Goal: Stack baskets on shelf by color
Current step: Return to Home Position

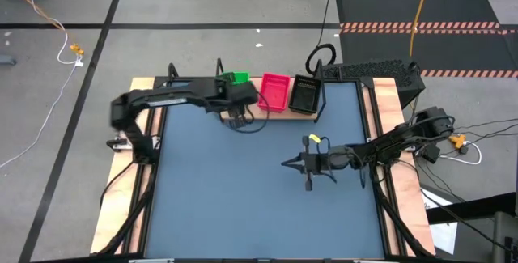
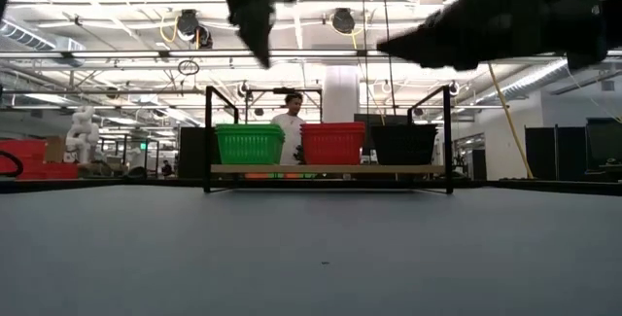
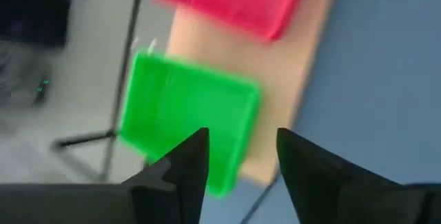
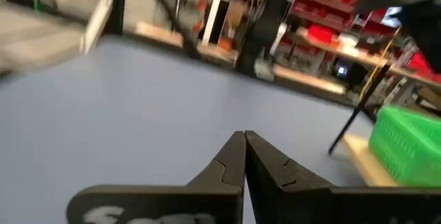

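Note:
The shelf [image 1: 279, 111] stands at the table's far edge, a tan board in a black rod frame [image 2: 330, 169]. On it, from left to right, sit green baskets [image 2: 250, 144], pinkish red baskets [image 2: 333, 143] and black baskets [image 2: 403, 144]. How many are in each stack I cannot tell. My left gripper [image 3: 241, 162] hangs open and empty above the green basket [image 3: 186, 114], with the red basket [image 3: 234, 0] beside it. My right gripper [image 1: 285, 163] is shut and empty over the table's middle, pointing left; its wrist view shows its shut gripper [image 4: 244, 155] and the green basket [image 4: 406, 145] farther off.
The blue-grey tabletop [image 1: 243, 206] stretches between the shelf and the near edge. A keyboard [image 1: 368, 70] and cables lie beyond the far right corner. A person [image 2: 290, 122] stands in the room behind the shelf.

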You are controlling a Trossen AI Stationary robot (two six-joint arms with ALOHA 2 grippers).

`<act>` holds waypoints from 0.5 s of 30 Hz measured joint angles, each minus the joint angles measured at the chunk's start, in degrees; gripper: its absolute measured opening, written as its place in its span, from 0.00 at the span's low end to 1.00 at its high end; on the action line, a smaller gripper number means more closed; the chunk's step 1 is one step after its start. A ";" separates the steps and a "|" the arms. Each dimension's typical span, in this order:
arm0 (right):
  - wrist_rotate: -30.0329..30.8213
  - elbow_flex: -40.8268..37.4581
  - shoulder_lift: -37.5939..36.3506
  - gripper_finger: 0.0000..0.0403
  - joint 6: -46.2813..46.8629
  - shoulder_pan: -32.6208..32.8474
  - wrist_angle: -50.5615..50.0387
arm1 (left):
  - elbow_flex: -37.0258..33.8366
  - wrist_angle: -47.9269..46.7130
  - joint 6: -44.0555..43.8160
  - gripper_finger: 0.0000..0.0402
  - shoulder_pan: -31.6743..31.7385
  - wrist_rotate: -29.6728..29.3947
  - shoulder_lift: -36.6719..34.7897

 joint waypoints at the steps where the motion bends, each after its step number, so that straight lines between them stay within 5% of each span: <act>1: -0.05 0.05 -0.59 0.00 0.62 0.08 1.03 | -1.91 3.19 0.52 0.41 -0.50 2.09 -2.22; 6: -4.82 -0.20 -7.61 0.00 3.24 1.47 -1.00 | -13.97 21.32 1.56 0.32 -2.88 10.68 -15.17; 15: -7.45 -0.22 -31.70 0.00 2.32 1.86 -17.18 | -46.20 59.08 -0.98 0.24 -10.26 14.40 -39.08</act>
